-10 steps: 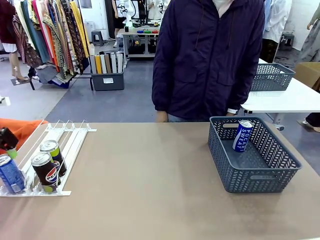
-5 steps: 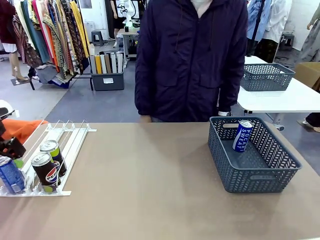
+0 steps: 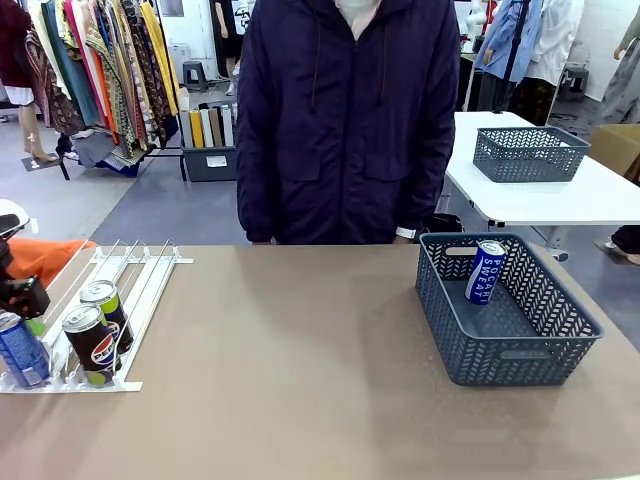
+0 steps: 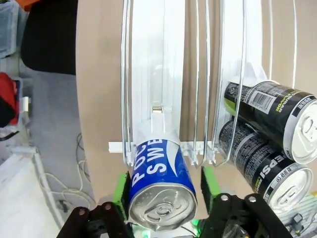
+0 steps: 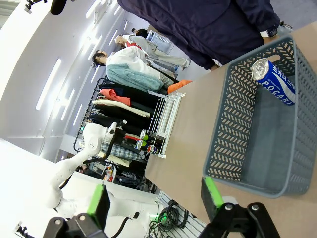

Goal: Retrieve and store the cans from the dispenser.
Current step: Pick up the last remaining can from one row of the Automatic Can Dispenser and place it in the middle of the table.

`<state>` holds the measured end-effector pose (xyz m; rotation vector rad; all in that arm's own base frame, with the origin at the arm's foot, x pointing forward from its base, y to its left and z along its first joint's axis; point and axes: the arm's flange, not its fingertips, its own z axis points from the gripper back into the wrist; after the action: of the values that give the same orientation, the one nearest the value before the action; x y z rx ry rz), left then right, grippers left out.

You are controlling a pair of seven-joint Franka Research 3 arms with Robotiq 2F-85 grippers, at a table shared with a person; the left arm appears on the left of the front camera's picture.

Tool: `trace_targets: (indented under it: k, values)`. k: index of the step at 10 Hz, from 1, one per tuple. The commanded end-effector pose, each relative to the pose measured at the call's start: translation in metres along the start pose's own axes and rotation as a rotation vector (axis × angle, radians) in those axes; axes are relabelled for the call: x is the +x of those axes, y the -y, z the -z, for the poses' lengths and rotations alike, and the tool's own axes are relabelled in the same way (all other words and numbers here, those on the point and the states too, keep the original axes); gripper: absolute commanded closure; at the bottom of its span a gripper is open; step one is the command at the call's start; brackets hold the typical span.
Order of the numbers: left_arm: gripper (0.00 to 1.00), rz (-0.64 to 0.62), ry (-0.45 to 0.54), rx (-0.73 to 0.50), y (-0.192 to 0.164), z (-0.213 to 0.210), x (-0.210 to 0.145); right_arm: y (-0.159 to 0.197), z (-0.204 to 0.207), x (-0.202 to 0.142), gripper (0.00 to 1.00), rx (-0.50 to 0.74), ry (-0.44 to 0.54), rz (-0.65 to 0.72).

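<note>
Blue can (image 4: 158,173) lies at the low end of the dispenser (image 4: 158,59), flanked by the left gripper (image 4: 164,183).
Its green pads (image 4: 120,186) stand close on either side of this can; whether they clamp it I cannot tell. In a lane beside it the black Pepsi can (image 4: 267,168) sits at the stop, the black-and-green can (image 4: 270,106) touching behind it. Across the table (image 3: 300,380), a second blue can (image 3: 486,272) leans in the grey mesh basket (image 3: 520,360), before the person (image 3: 345,120). The right gripper (image 5: 153,196) hangs with jaws spread wide, nothing between them.

Three cans (image 3: 90,345) on dispenser (image 3: 140,258); blue can (image 3: 487,271) in basket (image 3: 520,355)
</note>
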<state>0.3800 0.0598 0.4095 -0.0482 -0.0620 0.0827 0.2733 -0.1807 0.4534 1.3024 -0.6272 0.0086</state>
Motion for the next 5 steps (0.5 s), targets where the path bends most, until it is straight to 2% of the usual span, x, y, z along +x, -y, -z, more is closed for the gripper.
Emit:
trace_targets:
  k: [1,5]
  values:
    - [1.0,-0.014,0.017,0.015,0.0022,-0.0036,0.0024,-0.0021,0.0012,0.0044,0.0,0.021,0.023,-0.021]
    - [1.0,-0.017,0.057,0.015,0.0032,-0.0109,0.0028,-0.0021,0.0012,0.0044,0.0,0.021,0.023,-0.021]
